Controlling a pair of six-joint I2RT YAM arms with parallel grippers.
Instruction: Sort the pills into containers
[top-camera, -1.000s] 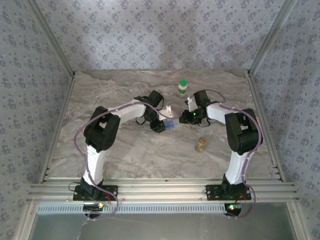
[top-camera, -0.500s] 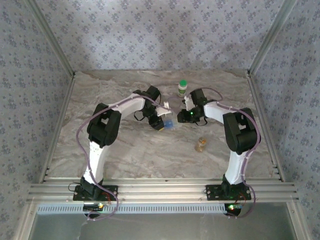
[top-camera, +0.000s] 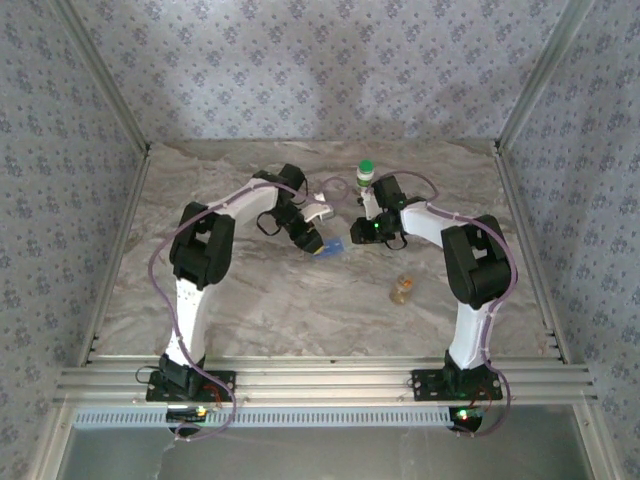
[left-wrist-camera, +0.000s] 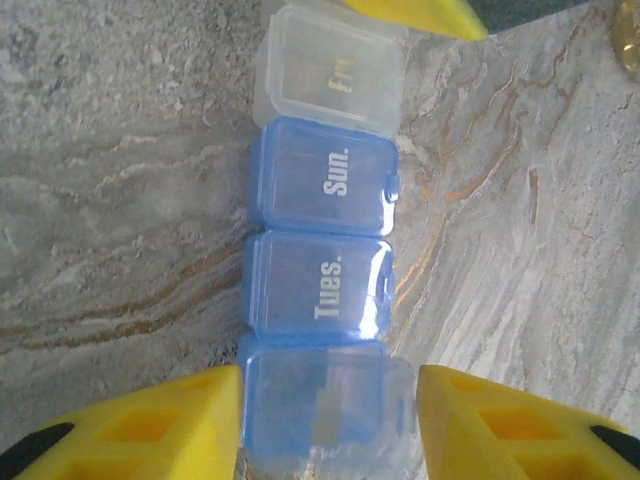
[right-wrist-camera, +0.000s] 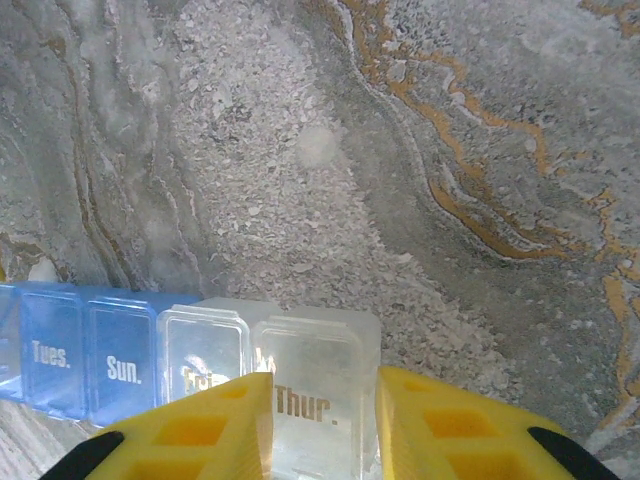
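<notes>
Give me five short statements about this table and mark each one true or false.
1. The pill box has blue lids marked Sun. and Tues. True.
2. The Thur. compartment is blue. False: the Thur. compartment is clear.
3. The green-capped bottle stands upright on the far side of the grippers. True.
4. The amber bottle lies between the two grippers. False: the amber bottle sits apart from the pill box, nearer the arm bases, beside the right arm.
5. The left gripper has a finger on each side of a blue end compartment. True.
</notes>
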